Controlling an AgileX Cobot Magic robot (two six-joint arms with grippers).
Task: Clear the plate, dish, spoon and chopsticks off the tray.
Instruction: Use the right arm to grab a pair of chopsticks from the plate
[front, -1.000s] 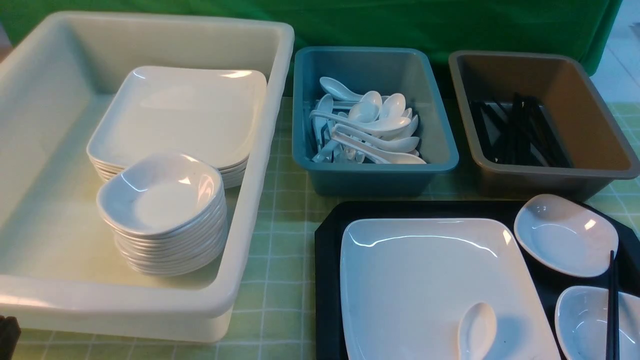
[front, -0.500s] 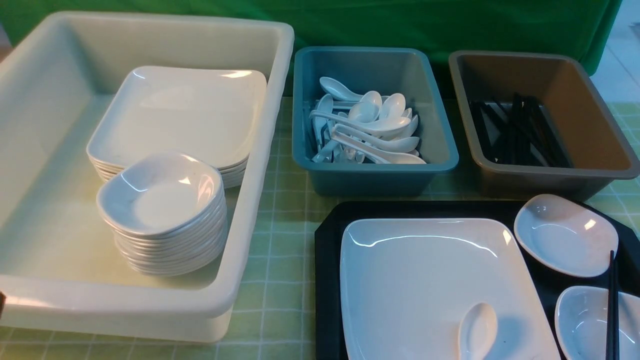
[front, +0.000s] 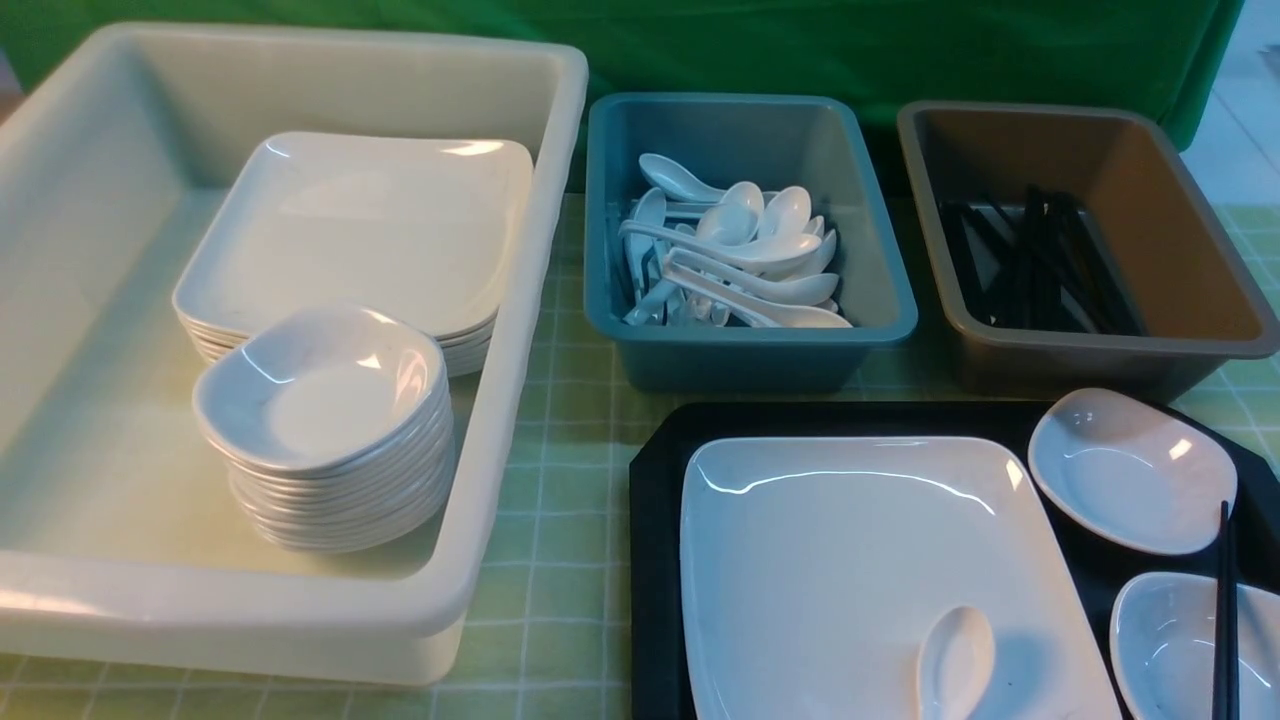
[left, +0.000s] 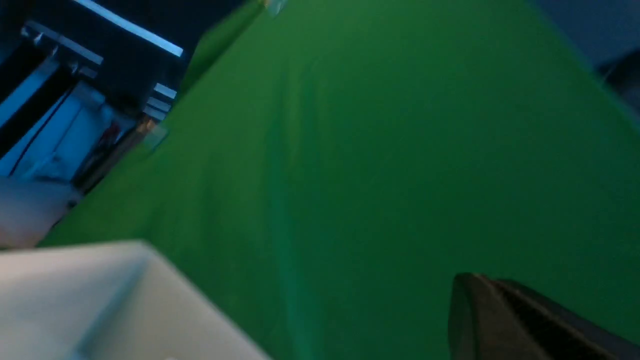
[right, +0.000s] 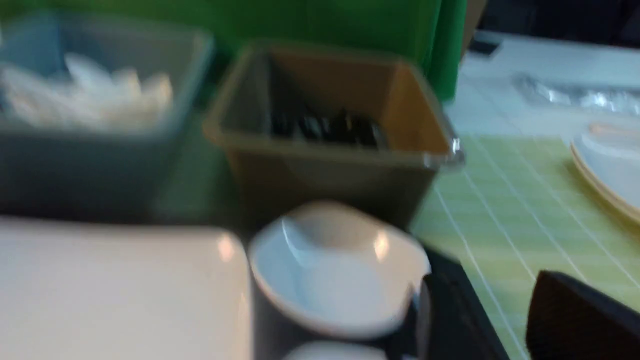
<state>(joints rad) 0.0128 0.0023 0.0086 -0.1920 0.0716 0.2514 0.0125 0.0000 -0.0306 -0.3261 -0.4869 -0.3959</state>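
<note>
The black tray (front: 655, 480) lies at the front right. On it rests the large white plate (front: 860, 560), and the white spoon (front: 955, 660) lies bowl-up on the plate's near part. Two small white dishes stand right of the plate, one further back (front: 1130, 470) and one nearer (front: 1170, 640). The black chopsticks (front: 1225, 620) lie across the nearer dish. Neither gripper shows in the front view. My left gripper (left: 467, 281) is shut and empty, facing the green backdrop. My right gripper (right: 487, 305) is open and empty, with the further dish (right: 335, 270) and the plate (right: 120, 290) just ahead of it.
A cream bin (front: 520, 330) on the left holds a stack of plates (front: 360, 230) and a stack of dishes (front: 325, 400). A teal tub (front: 870, 250) of spoons and a brown tub (front: 1180, 250) of chopsticks stand behind the tray. More plates (right: 610, 170) lie beyond the tray's right side.
A dark part of my left arm at the front view's lower left corner has slid out of sight. Nothing on the tray has moved.
</note>
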